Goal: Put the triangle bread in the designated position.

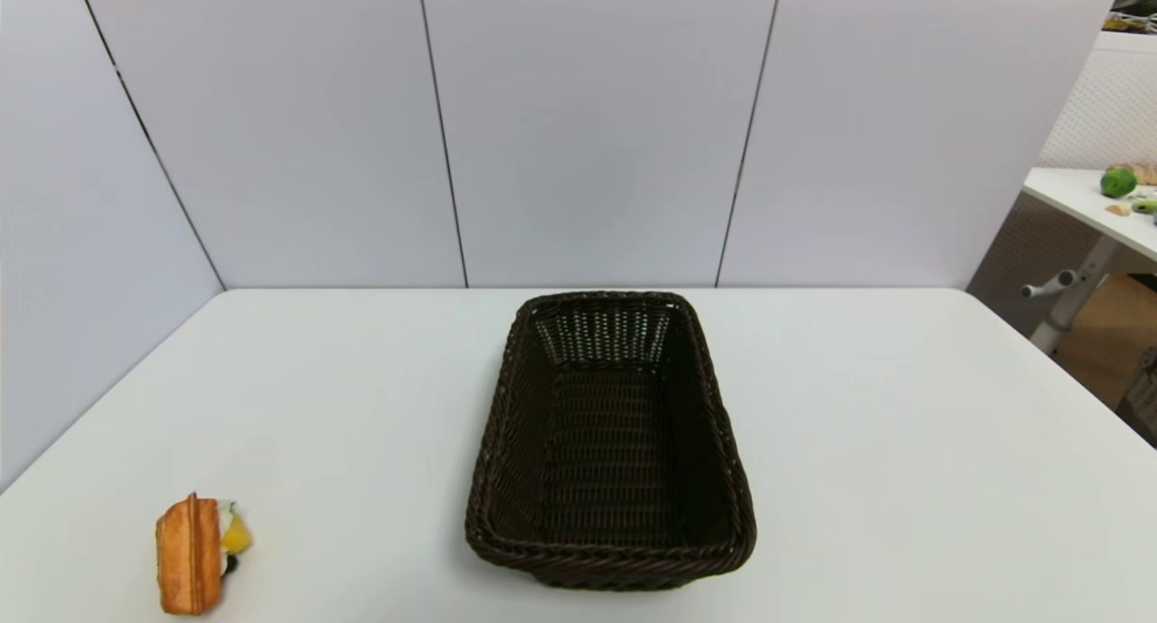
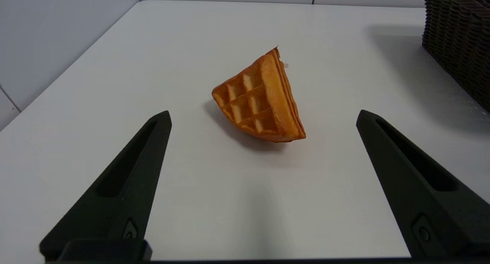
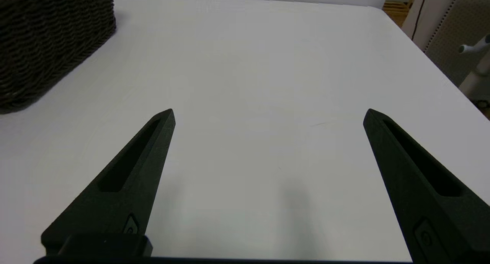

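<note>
The triangle bread [image 1: 192, 555] lies on the white table near its front left corner, an orange-brown waffle wedge with white cream, a yellow piece and a dark berry on its right side. The left wrist view shows the bread [image 2: 262, 99] from its waffle-grid side, lying a short way beyond my left gripper [image 2: 264, 116], which is open and holds nothing. My right gripper [image 3: 269, 114] is open too, over bare table right of the basket. Neither arm appears in the head view. The designated position is plain tabletop with no mark that I can see.
A dark brown woven basket [image 1: 506, 397] stands lengthwise at the table's middle; its wall shows in the left wrist view [image 2: 455, 38] and the right wrist view [image 3: 46, 41]. White panels wall the back and left. Another table with green items [image 1: 1118, 182] stands beyond the right edge.
</note>
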Available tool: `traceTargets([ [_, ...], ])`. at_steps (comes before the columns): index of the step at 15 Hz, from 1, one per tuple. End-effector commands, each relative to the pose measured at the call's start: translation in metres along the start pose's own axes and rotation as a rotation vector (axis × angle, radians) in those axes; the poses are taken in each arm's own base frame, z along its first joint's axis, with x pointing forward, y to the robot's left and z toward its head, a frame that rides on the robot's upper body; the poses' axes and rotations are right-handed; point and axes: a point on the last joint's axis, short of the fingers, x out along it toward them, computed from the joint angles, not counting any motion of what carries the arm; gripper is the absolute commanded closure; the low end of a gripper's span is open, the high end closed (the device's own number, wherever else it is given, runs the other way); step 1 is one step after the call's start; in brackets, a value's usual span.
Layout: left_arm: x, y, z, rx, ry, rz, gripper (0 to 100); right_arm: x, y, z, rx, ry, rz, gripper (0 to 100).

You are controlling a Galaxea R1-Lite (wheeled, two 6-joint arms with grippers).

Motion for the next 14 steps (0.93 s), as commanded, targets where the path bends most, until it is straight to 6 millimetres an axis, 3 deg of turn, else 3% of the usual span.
traceTargets([
  [1,0.0,0.0,0.0003,0.0,-0.003,0.0,0,-0.0006,-0.0003,-0.0007,0.019,-0.011,-0.014,0],
  [14,0.0,0.0,0.0,0.0,0.0,0.0,0,-0.0006,-0.0003,-0.0007,0.02,-0.011,-0.016,0],
])
